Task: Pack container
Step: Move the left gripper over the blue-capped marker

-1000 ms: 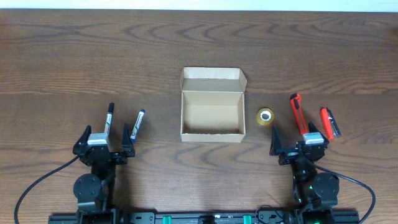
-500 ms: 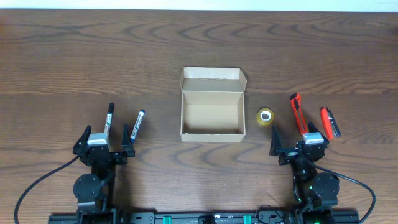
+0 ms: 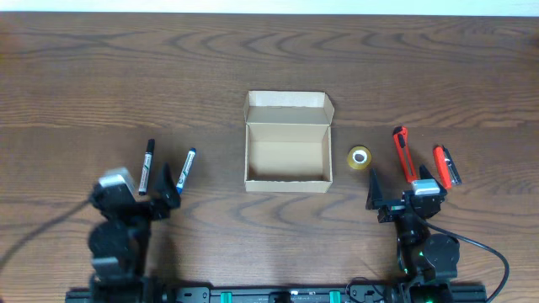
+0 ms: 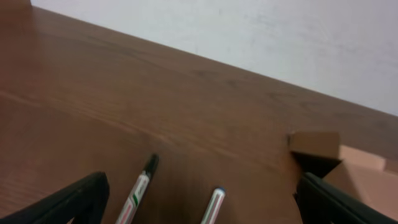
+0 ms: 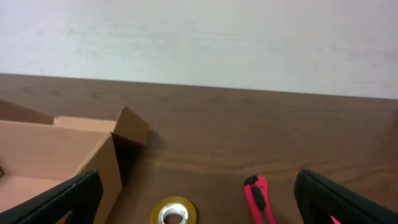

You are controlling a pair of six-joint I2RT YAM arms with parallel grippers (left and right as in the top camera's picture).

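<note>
Left gripper (image 4: 200, 179) has its fingers spread wide on nothing, with a black pen (image 3: 149, 156) and a blue pen (image 3: 187, 166) lying just ahead. Right gripper (image 3: 397, 178) is just as wide and empty, a tape roll (image 3: 359, 156), a red cutter and a red-and-black stapler (image 3: 403, 155) in front. The cardboard box (image 3: 286, 158) sits open mid-table (image 3: 101, 76) between both arms, lid flap back.

A dark brown wood-grain bench (image 3: 421, 76) carries loose stationery. On its left part lie a white marker pen with a black cap (image 3: 148, 156) and a white marker pen with a blue cap (image 3: 186, 168), side by side but apart. On the right part, a small yellow tape roll (image 3: 360, 156) lies flat, near a long red utility knife (image 3: 403, 154) and a shorter red-and-black stapler. A plain white wall (image 5: 199, 37) stands behind.
</note>
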